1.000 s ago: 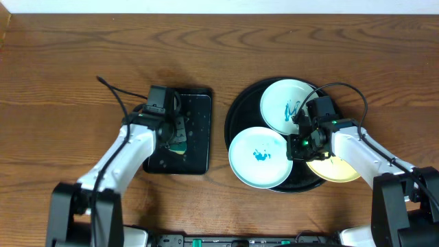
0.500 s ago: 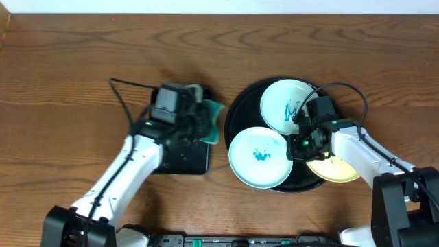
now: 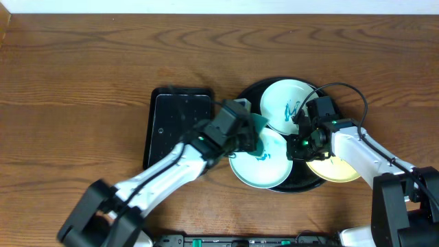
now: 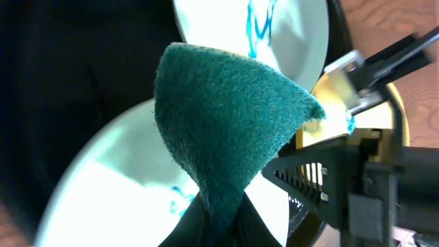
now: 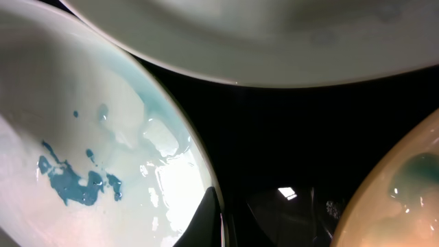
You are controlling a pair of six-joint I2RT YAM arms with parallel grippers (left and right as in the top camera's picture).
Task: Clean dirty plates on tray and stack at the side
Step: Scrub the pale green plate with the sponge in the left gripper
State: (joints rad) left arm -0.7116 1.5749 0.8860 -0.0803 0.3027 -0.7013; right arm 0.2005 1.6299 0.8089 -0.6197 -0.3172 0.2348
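overhead looks straight down; both wrist views close, sharing stained front plate (image 3: 266, 170).

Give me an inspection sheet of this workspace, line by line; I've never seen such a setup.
Surface: brown wooden table, no spills seen.
Job's things: large round glossy black tray holds three small round plates: far white plate and near white plate, both teal-stained; pale yellow plate partly under the right arm.
Clutter: small rectangular black tray left of the round one.
Grippers: left end effector pinches a green sponge above the near plate; right end effector sits at that plate's rim, grip unclear.
Cables: black cable loops off the right arm.
Surroundings: white strip along the far edge.
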